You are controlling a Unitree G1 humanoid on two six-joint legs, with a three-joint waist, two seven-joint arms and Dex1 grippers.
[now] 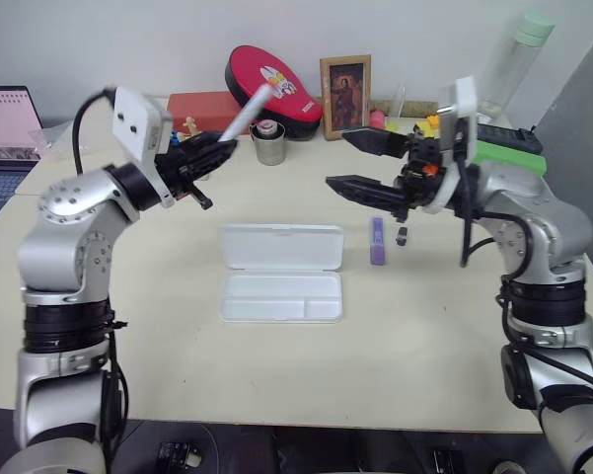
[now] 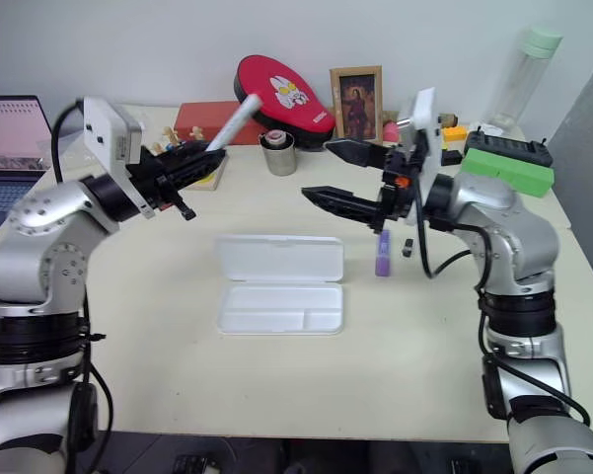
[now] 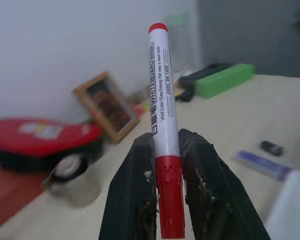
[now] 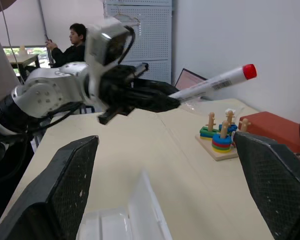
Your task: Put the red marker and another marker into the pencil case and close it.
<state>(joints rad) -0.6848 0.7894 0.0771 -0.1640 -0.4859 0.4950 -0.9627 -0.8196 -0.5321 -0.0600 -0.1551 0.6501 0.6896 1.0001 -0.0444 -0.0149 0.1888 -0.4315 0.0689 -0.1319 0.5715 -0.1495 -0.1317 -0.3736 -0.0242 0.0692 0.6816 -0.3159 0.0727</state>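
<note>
Your left gripper [image 1: 220, 150] has its fingers [image 3: 132, 195] clamped on the capped end of the red marker [image 1: 245, 116], which is held raised above the table [image 1: 158, 326] with its barrel slanting up and away from the jaws. Your right gripper [image 1: 352, 161] is raised too, its fingers wide apart and holding nothing, pointing toward the left one. Below and between them the pencil case [image 1: 281, 273] lies open and flat on the table, and just beside its right edge lies the purple marker [image 1: 377, 241], with a small dark object [image 1: 402, 236] next to that.
</note>
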